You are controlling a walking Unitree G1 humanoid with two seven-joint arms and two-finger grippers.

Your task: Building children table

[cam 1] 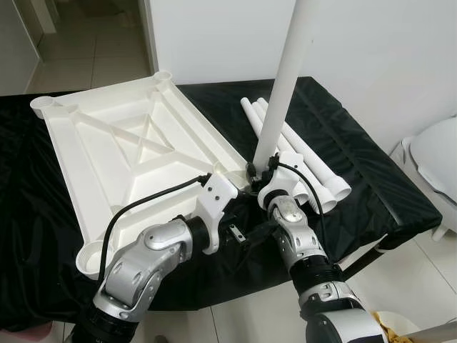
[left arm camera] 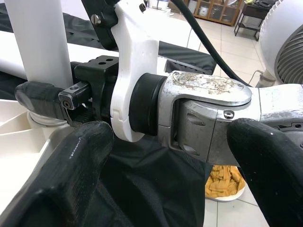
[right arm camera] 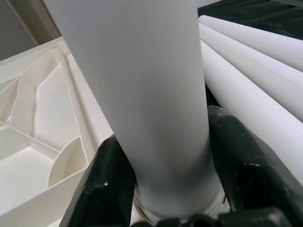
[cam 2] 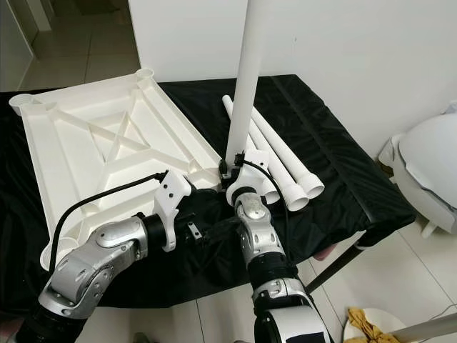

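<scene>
My right gripper [right arm camera: 165, 189] is clamped around the base of one white leg tube [cam 1: 285, 86], a black finger [right arm camera: 102, 189] on each side of it; that tube stands upright, long axis vertical, its lower end sitting at the near right corner of the white tabletop [cam 1: 121, 150], its top running out of the head views. My left gripper [left arm camera: 156, 156] hovers just beside the right wrist, its two fingers spread apart with nothing between them; it looks across at the right wrist and the tube's foot. I count one tabletop, lying upside down with its ribbed underside facing up, on the table draped in black cloth [cam 1: 378, 193]; round sockets show at its corners, and I can count four. I count three loose leg tubes [cam 1: 300, 146] lying flat side by side on the cloth to the right of the tabletop; their long axes run from far left to near right, flared ends toward me; four tubes in all.
</scene>
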